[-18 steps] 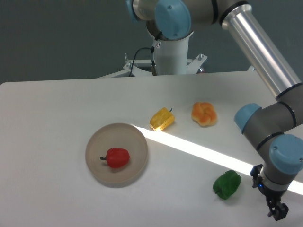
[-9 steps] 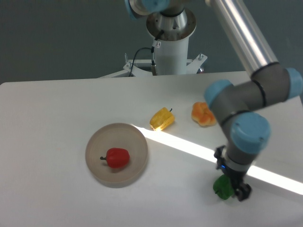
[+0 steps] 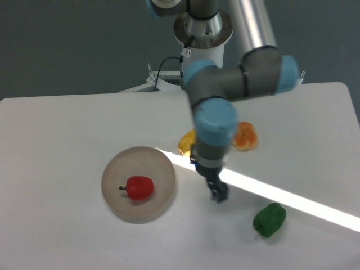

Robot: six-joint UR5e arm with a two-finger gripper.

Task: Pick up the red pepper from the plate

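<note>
The red pepper [image 3: 139,187] lies on its side in the middle of the round beige-grey plate [image 3: 116,169], its dark stem pointing left. My gripper [image 3: 218,193] hangs over the table to the right of the plate, about a plate's width from the pepper. It holds nothing. Its fingers point down and look close together, but I cannot tell from this angle whether they are open or shut.
A yellow pepper [image 3: 185,143] lies behind the gripper, partly hidden by my wrist. An orange bun-like item [image 3: 246,136] sits right of it. A green pepper [image 3: 269,219] lies at the front right. A bright strip of light crosses the table.
My arm has swung left across the table, from the front right corner past the green pepper to a spot just right of the plate. The objects have not moved.
</note>
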